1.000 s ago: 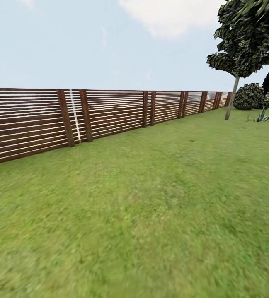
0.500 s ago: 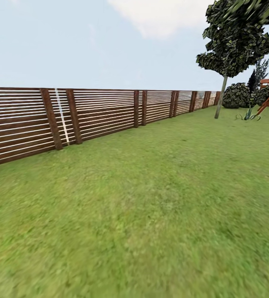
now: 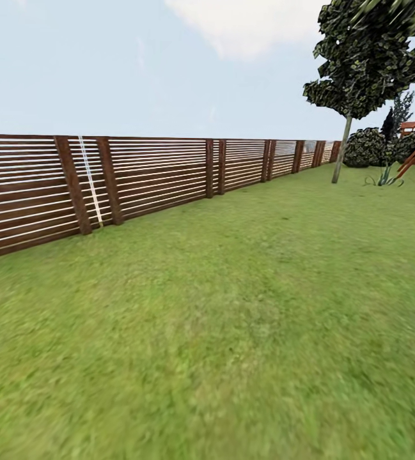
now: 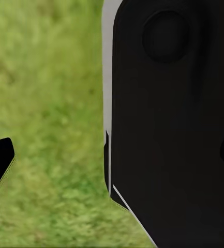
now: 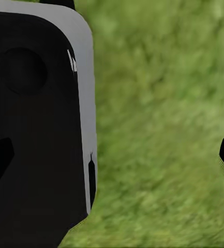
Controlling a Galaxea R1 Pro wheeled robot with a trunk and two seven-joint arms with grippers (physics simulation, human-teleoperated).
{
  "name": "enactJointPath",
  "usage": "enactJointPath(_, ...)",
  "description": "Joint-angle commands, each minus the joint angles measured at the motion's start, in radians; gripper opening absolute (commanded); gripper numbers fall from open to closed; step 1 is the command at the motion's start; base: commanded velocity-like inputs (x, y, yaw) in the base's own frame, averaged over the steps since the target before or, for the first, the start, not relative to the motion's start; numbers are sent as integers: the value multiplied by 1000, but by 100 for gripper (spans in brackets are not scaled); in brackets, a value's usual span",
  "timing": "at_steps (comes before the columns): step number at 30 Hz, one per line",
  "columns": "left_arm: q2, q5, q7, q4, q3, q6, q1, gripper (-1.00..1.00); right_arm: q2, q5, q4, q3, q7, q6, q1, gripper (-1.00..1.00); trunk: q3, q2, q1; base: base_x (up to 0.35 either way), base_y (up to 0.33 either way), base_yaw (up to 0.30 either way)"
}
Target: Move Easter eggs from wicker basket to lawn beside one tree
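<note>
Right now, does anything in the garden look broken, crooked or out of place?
Nothing that I can see: the pale line in the brown fence is upright, parallel to the posts beside it. The lawn looks undisturbed.

Open lawn ahead; fence bounds left; tree, bushes far right.

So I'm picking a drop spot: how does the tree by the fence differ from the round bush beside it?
The tree stands tall on a thin bare trunk, its canopy high above the fence; the bush is low, rounded and leafy to the ground. Both are dark green and stand on the lawn.
</note>
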Motion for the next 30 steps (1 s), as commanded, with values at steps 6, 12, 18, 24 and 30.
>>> enactJointPath(6,0,0,0,-2,1,1,1,100,0,0,1,0,-1,1,-1,100,-1,0,1,335,0,0)
enactJointPath(12,0,0,0,-2,1,1,1,100,0,-1,1,1,-1,0,-1,100,-1,0,1,335,0,0)
enactJointPath(18,0,0,0,-2,1,1,1,100,0,-1,1,1,-1,0,-1,100,-1,0,1,335,0,0)
enactJointPath(24,0,0,0,-2,1,1,1,100,0,0,1,3,-1,-1,-1,100,-2,0,1,335,0,-101)
enactJointPath(30,0,0,0,-2,1,1,1,100,0,0,1,4,-1,-1,-1,100,-4,0,1,335,0,-205)
